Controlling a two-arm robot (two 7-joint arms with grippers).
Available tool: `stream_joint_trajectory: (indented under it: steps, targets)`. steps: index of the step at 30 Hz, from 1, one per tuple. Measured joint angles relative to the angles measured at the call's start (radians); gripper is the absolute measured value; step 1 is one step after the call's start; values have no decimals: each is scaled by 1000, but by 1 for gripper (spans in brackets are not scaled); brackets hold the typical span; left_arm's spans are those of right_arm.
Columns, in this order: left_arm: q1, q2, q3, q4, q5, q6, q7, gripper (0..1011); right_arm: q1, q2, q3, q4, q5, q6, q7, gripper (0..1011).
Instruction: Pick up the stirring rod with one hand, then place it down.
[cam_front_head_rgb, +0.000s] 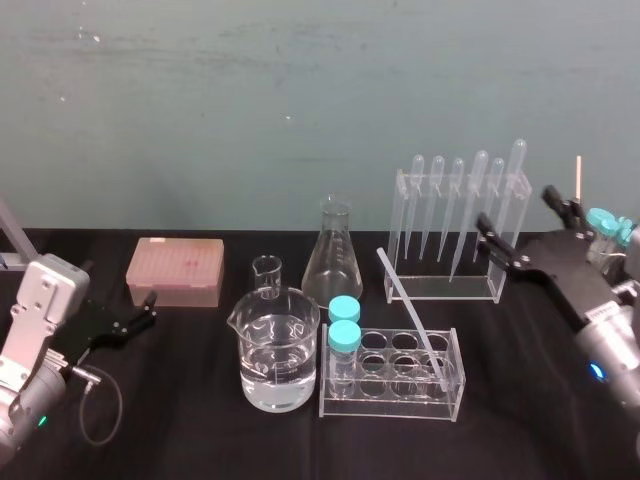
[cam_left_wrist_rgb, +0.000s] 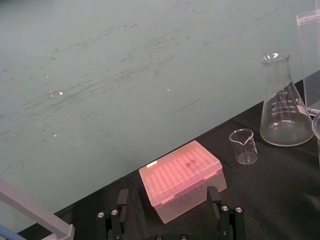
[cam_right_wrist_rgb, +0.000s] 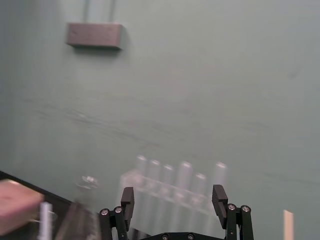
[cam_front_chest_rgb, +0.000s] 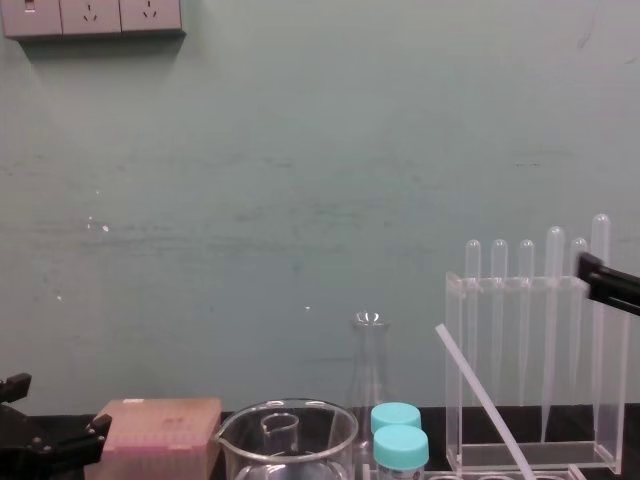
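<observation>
The stirring rod (cam_front_head_rgb: 410, 315) is a thin whitish stick leaning in the clear tube rack (cam_front_head_rgb: 392, 400), its lower end in a right-hand hole and its top tilted back and left. The chest view shows the stirring rod (cam_front_chest_rgb: 480, 395) slanting in front of the pipette stand. My right gripper (cam_front_head_rgb: 520, 215) hovers open behind and to the right of the rod, beside the pipette stand, with nothing between its fingers (cam_right_wrist_rgb: 218, 197). My left gripper (cam_front_head_rgb: 140, 312) rests open at the far left near the pink box, and its fingers (cam_left_wrist_rgb: 122, 197) are empty.
A beaker of water (cam_front_head_rgb: 278, 350), a small beaker (cam_front_head_rgb: 267, 275) and a conical flask (cam_front_head_rgb: 333, 255) stand left of the rack. Two teal-capped vials (cam_front_head_rgb: 344, 325) sit in the rack's left end. The pipette stand (cam_front_head_rgb: 455, 285) is behind it. The pink tip box (cam_front_head_rgb: 175, 270) lies at the back left.
</observation>
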Motion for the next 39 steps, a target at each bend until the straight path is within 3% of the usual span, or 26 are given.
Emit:
stream_joint_trajectory:
  steps: [11,16,20,23,29,39]
  targets:
    - [0,0,0,0,0,0,0,1000,85,-38,-69,47,80,34,236,1000]
    - [0,0,0,0,0,0,0,1000,113,-50,-89,69,120,86,325,1000]
    - [0,0,0,0,0,0,0,1000,137,-64,-97,93,170,193,383,1000]
    - [0,0,0,0,0,0,0,1000,152,-75,-98,111,196,271,402,1002]
    - [0,0,0,0,0,0,0,1000,176,-93,-103,149,208,370,424,1002]
    - [0,0,0,0,0,0,0,1000,187,-107,-107,178,196,444,437,1000]
